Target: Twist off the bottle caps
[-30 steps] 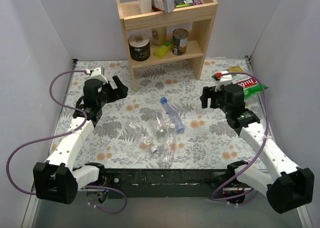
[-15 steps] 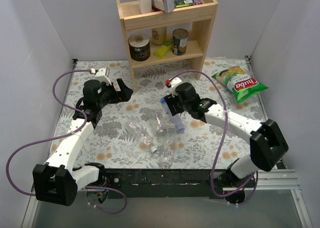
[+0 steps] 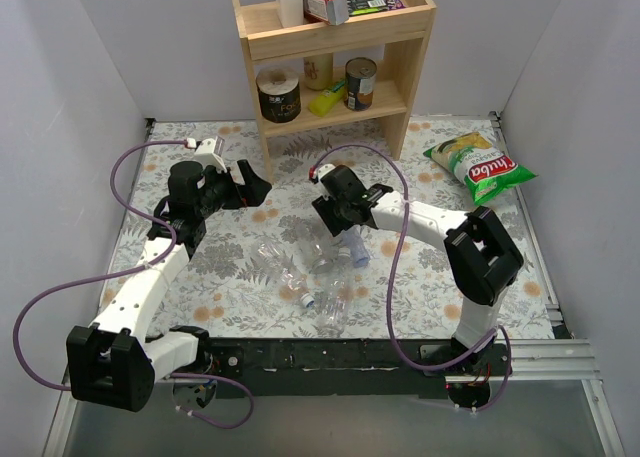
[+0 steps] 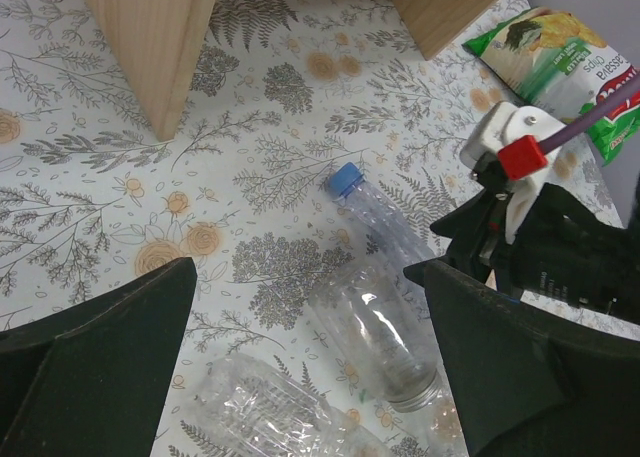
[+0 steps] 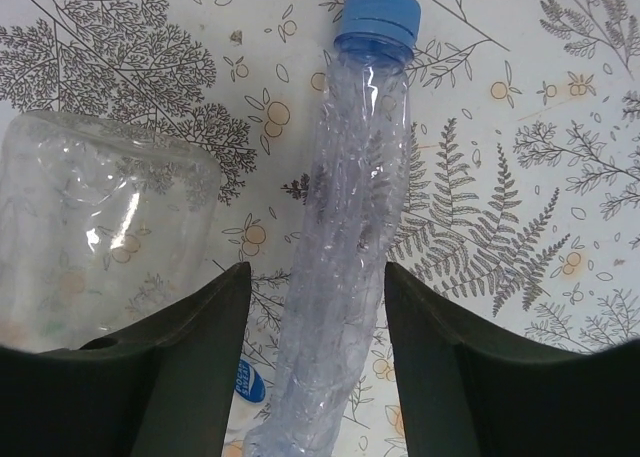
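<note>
Jaws of the right gripper (image 5: 315,272) parted astride the blue-tinted bottle (image 5: 350,207), not clenched. Bare floral tablecloth (image 5: 520,227) visible between one finger and the plastic. Other finger at or over the bottle's edge, contact impossible to judge. Nothing grasped yet. Blue cap (image 5: 377,17) straight ahead of the fingertips, beyond them along the bottle's length, screwed on. Clear crinkled bottle (image 5: 100,227) just outside the finger with the gap, apart from the blue-tinted one.

Jaws of the left gripper (image 4: 300,269) spread fully, empty, hovering above the cloth. Same blue cap ahead of and between them. Clear crinkled bottle, wide-mouthed from this side, also between them, nearer one finger than the other.

Probably the step in hand: pinning the blue-tinted bottle's body, ready for cap-turning by the other gripper.

To do it well:
- Centre the body between the fingers before closing, to avoid shoving it sideways.
- Close gently on such thin plastic, likely to buckle or slip, yet firmly enough to resist the twist.
- Grip nearer the neck than the base, leaving the cap clear ahead of the fingertips.
- Keep the outer finger off the neighbouring bottle.
- Bring the left jaws squarely onto the cap, in line with the bottle's axis.
</note>
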Available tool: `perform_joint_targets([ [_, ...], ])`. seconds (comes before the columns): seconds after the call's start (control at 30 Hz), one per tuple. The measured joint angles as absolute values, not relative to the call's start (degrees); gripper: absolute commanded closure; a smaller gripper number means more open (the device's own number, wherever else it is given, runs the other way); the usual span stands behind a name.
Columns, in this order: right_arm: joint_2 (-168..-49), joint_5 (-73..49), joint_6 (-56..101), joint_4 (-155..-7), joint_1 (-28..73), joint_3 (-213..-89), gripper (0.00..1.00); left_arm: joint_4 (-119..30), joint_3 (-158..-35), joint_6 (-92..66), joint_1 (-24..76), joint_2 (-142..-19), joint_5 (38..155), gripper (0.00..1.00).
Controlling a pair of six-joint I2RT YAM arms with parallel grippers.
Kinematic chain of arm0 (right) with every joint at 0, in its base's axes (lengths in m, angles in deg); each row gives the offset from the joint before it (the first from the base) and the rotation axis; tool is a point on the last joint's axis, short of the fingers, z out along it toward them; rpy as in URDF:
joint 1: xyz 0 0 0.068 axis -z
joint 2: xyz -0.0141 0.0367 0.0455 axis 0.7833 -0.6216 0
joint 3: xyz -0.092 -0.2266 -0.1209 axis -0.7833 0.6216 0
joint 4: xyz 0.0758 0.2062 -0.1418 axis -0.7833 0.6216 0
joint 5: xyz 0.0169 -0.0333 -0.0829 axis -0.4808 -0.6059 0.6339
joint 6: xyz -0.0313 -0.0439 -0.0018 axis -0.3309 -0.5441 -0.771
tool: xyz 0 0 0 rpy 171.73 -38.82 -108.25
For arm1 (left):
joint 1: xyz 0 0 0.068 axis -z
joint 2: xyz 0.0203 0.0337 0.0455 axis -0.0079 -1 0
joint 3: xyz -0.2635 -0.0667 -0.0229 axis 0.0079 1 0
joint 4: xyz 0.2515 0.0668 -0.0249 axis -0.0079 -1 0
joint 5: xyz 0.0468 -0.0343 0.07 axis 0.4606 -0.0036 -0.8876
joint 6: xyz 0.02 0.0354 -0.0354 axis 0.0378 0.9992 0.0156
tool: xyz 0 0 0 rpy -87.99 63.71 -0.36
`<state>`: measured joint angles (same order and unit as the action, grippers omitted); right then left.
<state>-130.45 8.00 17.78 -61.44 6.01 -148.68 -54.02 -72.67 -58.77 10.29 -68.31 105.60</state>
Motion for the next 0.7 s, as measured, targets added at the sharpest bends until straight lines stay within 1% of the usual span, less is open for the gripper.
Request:
perform_joint_targets([
  [0.4, -136.1, 10.5, 18.7, -57.6, 6.0, -152.0, 0.50, -53.1, -72.5, -58.8, 10.3, -68.3, 107.1, 0.02],
  [0.43, -136.7, 10.9, 18.8, -57.2, 6.0, -152.8, 0.54, -53.0, -72.5, -58.8, 10.3, -68.3, 107.2, 0.02],
  [0.47, -137.5, 11.2, 19.0, -57.1, 6.0, -153.6, 0.56, -52.8, -72.5, -58.8, 10.3, -68.2, 107.4, 0.02],
  [0.5, -138.1, 11.5, 19.1, -57.1, 6.0, -154.1, 0.61, -52.8, -72.5, -58.8, 10.3, -68.2, 107.5, 0.02],
  [0.6, -138.5, 11.9, 19.8, -56.4, 6.0, -154.2, 0.71, -52.7, -72.4, -58.8, 10.4, -67.8, 108.0, 0.02],
  [0.63, -138.4, 11.8, 19.9, -56.3, 6.1, -154.2, 0.80, -52.6, -72.4, -58.8, 10.4, -67.6, 108.0, 0.02],
  [0.7, -138.4, 11.9, 20.0, -56.2, 6.1, -154.2, 0.90, -52.3, -72.2, -58.8, 10.4, -67.1, 108.1, 0.02],
])
